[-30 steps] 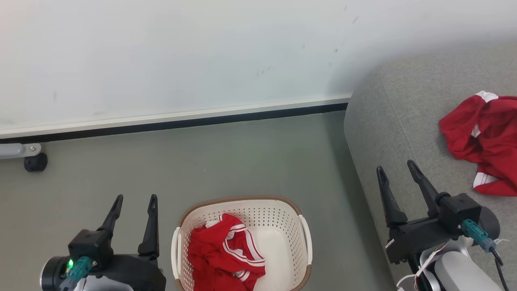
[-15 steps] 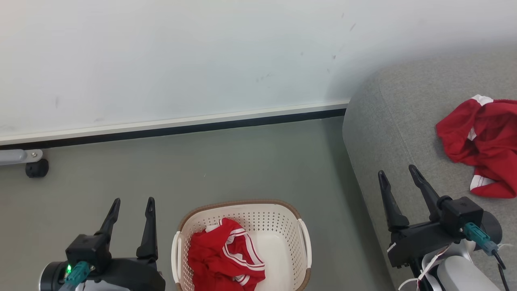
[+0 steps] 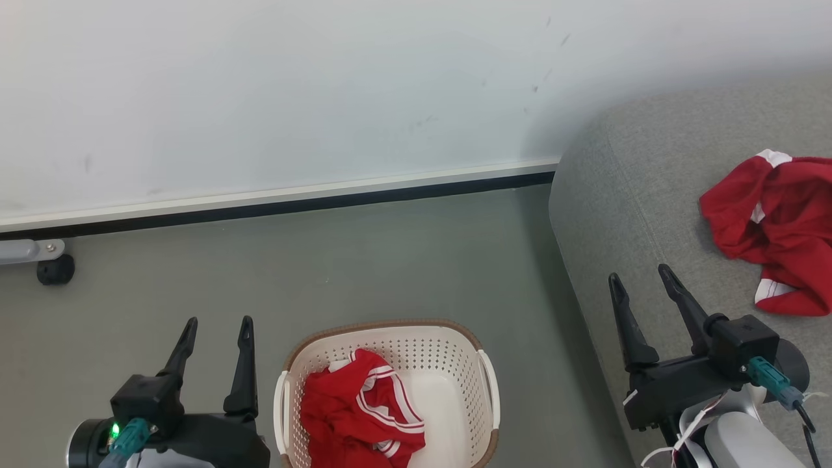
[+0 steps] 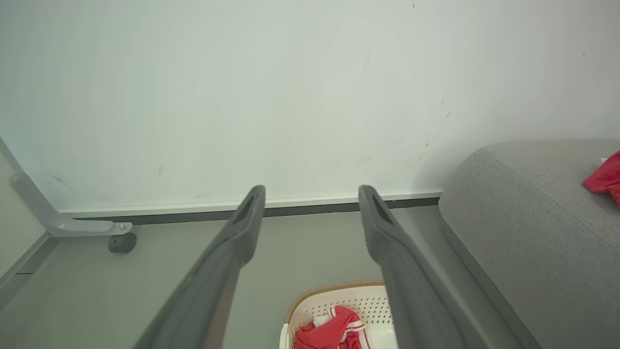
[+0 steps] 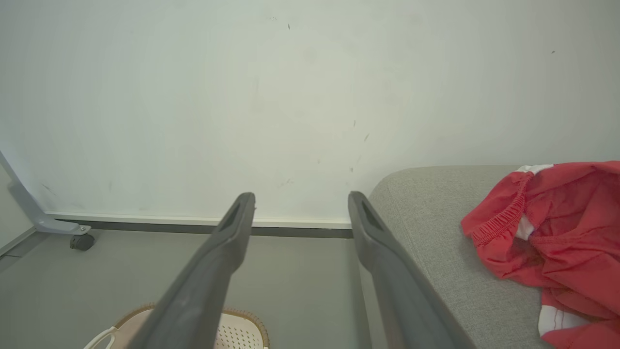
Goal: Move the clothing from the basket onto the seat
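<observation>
While one red garment (image 3: 357,416) lies in the basket (image 3: 390,323), lower centre, and a second garment (image 3: 773,227) on the seat (image 3: 624,195) at right, we hold left gripper (image 3: 219,322) and right gripper (image 3: 638,273) apart, empty, ready

both arms sit low, nothing gripped. left jaws spread wide, fingers (image 3: 243,370) pointing up n fwd, green light (image 3: 114,428) lit on the wrist behind em. right jaws wide too, fingers (image 3: 684,304) leaning a bit left, teal cable plug (image 3: 766,375) behind.

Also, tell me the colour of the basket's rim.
The basket's rim is brown, clearest in the head view.
</observation>
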### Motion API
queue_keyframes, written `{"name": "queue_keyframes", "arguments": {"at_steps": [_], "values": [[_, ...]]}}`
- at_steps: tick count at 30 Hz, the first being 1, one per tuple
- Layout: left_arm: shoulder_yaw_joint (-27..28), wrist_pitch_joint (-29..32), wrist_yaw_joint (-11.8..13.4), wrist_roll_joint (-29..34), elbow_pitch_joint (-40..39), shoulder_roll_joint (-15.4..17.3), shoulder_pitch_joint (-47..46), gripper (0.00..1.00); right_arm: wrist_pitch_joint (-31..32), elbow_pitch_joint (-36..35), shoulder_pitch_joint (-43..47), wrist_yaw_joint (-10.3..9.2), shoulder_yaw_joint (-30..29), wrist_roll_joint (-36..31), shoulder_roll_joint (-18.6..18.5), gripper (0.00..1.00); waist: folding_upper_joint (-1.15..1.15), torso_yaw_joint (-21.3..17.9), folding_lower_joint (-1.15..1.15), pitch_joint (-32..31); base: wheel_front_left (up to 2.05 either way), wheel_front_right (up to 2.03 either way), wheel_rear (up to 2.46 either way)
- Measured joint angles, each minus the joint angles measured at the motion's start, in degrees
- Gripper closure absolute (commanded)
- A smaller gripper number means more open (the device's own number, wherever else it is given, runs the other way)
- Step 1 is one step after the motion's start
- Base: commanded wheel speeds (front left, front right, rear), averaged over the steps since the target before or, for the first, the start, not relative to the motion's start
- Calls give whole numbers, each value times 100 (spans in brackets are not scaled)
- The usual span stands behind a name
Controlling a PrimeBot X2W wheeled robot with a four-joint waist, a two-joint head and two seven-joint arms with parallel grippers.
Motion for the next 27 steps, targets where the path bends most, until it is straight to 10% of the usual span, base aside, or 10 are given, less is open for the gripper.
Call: {"name": "queue_keyframes", "arguments": {"at_steps": [27], "values": [[-575, 334, -115, 369, 88, -145, -888, 0, 275, -1005, -531, -1, -312, -376, 361, 0, 0, -179, 1, 1171, 0, 0, 0]]}}
